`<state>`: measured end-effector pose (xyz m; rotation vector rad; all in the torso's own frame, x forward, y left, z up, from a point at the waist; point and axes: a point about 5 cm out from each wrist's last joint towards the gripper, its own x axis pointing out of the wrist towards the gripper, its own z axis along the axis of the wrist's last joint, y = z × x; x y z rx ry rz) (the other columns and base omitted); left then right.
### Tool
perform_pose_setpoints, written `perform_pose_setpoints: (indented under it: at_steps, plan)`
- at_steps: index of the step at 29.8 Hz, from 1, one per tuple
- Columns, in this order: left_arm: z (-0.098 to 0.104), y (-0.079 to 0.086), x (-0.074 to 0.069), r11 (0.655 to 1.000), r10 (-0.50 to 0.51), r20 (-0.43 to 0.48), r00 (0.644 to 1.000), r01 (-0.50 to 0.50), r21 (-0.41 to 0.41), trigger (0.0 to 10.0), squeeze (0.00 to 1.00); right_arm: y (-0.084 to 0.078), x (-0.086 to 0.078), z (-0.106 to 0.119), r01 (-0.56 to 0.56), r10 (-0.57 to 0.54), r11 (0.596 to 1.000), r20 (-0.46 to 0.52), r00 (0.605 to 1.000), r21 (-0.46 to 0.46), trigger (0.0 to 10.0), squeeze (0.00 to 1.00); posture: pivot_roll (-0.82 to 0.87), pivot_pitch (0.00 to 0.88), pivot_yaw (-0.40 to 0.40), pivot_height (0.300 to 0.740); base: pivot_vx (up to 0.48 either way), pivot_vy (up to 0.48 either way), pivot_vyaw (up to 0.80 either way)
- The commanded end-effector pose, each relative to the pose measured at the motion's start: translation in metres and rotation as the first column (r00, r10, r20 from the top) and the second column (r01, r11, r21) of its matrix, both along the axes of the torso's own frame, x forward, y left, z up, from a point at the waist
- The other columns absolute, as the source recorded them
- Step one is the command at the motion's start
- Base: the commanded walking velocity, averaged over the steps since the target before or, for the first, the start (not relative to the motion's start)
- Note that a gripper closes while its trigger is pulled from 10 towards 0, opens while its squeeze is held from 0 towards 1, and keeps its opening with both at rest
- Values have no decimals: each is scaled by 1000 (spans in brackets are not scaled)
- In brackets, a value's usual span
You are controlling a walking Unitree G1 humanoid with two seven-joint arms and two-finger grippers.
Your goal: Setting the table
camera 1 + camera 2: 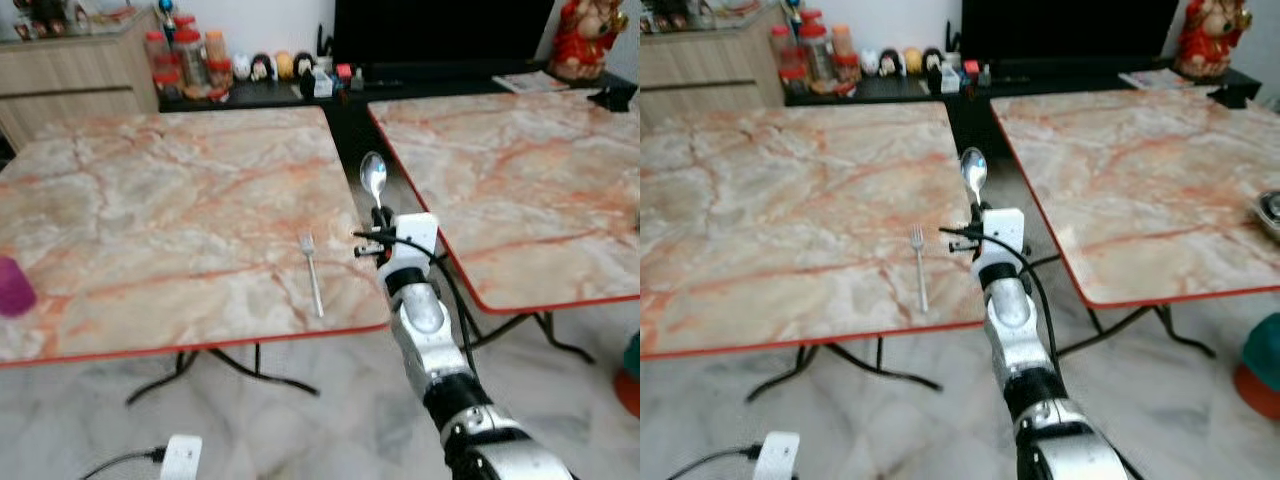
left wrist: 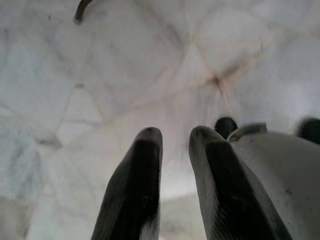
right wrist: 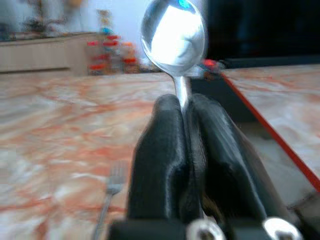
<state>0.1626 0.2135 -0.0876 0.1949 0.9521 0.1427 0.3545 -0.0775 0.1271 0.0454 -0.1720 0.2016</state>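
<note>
One polished steel spoon (image 1: 373, 178) is clenched by its handle in the right claw (image 3: 183, 125), oval bowl upright, over the gap between two marble-patterned, red-edged tabletops (image 1: 180, 220). The silver right arm is extended forward. One fork (image 1: 312, 272) lies flat on the left tabletop near its front edge. The left claw (image 2: 175, 145) hangs over pale floor tiles, fingers apparently slightly parted.

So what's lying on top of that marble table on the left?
On the left table lie a fork and a purple object at its edge. Nothing covers the rest.
</note>
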Motion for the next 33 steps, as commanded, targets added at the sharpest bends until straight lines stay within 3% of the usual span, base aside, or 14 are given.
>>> perform_pose_setpoints:
  at_steps: [1, 5, 9, 13, 18, 25, 31, 33]
  plan:
    - [0, 1, 0, 1000, 2, -4, 1000, -2, 4, 10000, 0, -6, 3, 5, 15, -15, 1000, 14, 1000, -2, 10000, 0, -2, 15, 8, 740, 0, -390, 0]
    - [-1, 0, -1, 1000, 2, -7, 1000, -2, 3, 10000, 0, -8, 1, -4, 13, -13, 1000, -24, 1000, -13, 10000, 0, -2, 21, 8, 740, 0, -386, 0]
    - [-1, 0, -1, 1000, 6, -6, 1000, -6, 0, 10000, 0, -10, -8, -34, 0, -7, 999, -149, 989, -47, 10000, 0, 4, 25, 8, 740, 0, -384, 0]
    - [-1, 0, -1, 1000, 7, -6, 1000, -7, 0, 10000, 0, -11, -14, -48, -16, 4, 998, -210, 978, -55, 10000, 0, 6, 27, 8, 740, 0, -384, 0]
    - [0, 0, 0, 1000, 4, -1, 1000, -4, 0, 10000, 0, -10, -37, -87, -120, 72, 987, -359, 931, -111, 10000, 0, 6, 29, 11, 740, 0, -364, 0]
    - [0, -2, 1, 1000, 0, 3, 1000, 0, -5, 10000, 0, -27, -65, -129, -139, 36, 978, -530, 848, -157, 10000, 0, 6, 33, 15, 740, 0, -41, 0]
    - [0, -3, 2, 1000, -2, 5, 1000, 2, -8, 10000, 0, -40, -80, -147, -122, -8, 977, -608, 794, -172, 10000, 0, 5, 31, 17, 740, 0, 0, 0]
    - [1, -5, 4, 1000, 2, 24, 1000, -1, -24, 10000, 0, -50, -90, -157, -83, -50, 982, -659, 750, -169, 10000, 0, 5, 32, 19, 740, 0, 0, 0]
